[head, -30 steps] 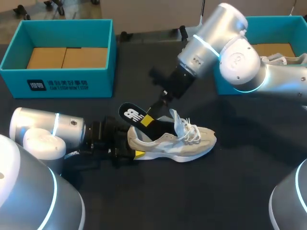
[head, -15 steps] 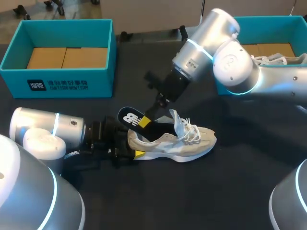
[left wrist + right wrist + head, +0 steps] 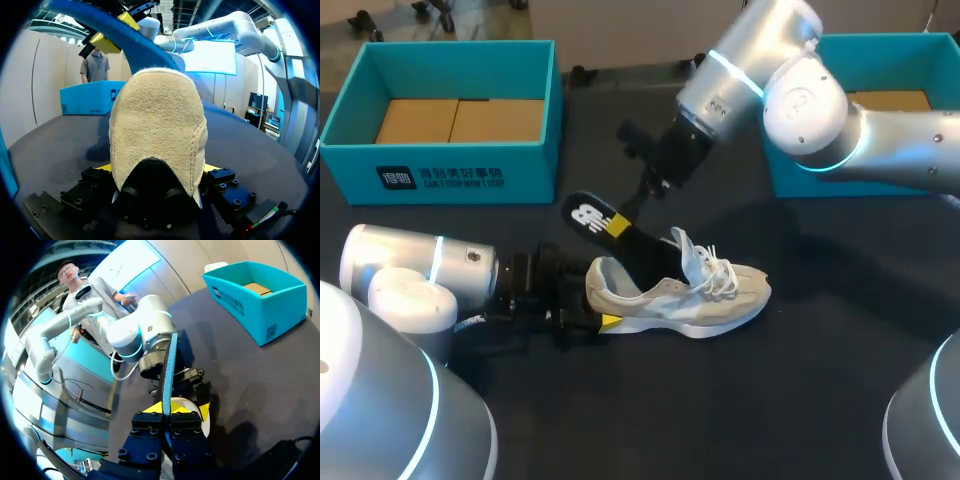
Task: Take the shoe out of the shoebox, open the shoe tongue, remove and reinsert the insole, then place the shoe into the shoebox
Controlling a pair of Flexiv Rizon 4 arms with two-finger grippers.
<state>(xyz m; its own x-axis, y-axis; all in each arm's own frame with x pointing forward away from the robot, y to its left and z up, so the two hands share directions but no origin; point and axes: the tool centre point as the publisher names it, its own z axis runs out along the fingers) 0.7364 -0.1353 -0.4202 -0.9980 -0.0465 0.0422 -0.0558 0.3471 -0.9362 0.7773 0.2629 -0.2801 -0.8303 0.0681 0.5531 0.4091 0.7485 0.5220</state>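
At the table's [image 3: 790, 400] middle, the shoe [image 3: 695, 298] stands on its sole, heel clamped in the left pincer [image 3: 592, 302]. The right pincer [image 3: 618, 226] pinches the insole [image 3: 585, 215], tilted half out. A shoebox [image 3: 470, 170] sits well apart, by the far edge.

A broad table with a matte, near-black top [image 3: 800, 400] filled most of the head view, its far edge running across the back. The surface was evenly lit, carrying only soft, faint shadows. In both wrist views it showed as a dull dark grey plane.
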